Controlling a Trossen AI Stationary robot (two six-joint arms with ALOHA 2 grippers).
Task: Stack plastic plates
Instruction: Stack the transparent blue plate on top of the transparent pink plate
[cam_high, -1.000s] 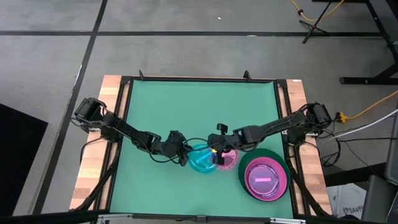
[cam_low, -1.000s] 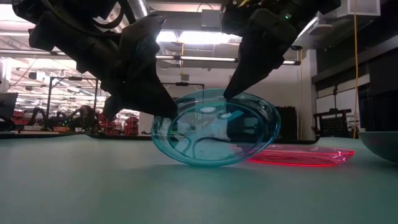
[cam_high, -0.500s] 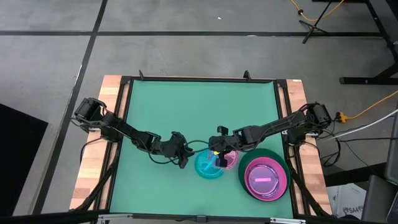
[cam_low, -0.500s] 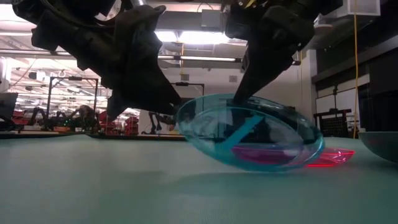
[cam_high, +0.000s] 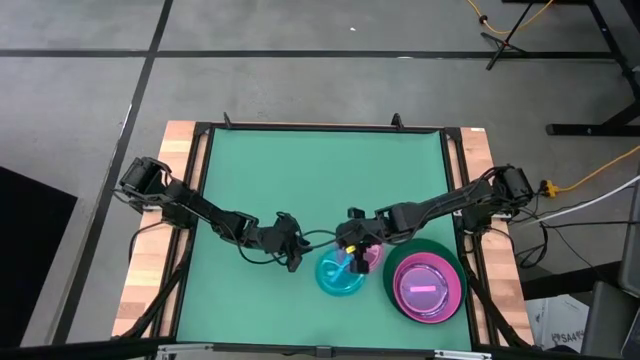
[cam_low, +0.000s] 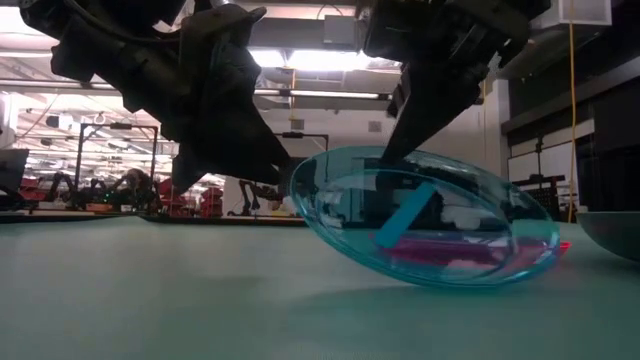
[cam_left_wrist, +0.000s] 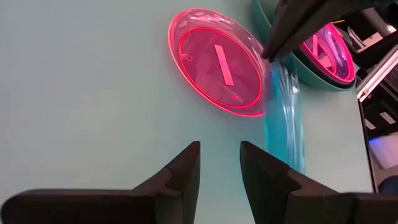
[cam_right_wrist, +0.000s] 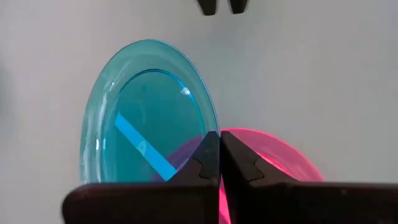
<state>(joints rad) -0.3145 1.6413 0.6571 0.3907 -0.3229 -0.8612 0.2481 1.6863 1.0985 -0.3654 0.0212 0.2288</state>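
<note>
Cyan plate: tilted, its far edge held up by the right tool, the near side hanging low in front of the small pink plate on the green surface, near the front edge, just left of the stack.
Why tilted: judged as mid-move, the plate hanging by its rim from the right tool.
Right tool: fingers together, tips at the cyan plate's rim where it overlaps the pink plate; it clamps the rim between them.
Left tool: fingers apart, empty, just left of the cyan plate, apart from it; likely released because the right tool has taken the plate.
Stack: pink plates in the dark green plate by the right front corner.
Labels: a strip sticker on each plate; no writing readable.
</note>
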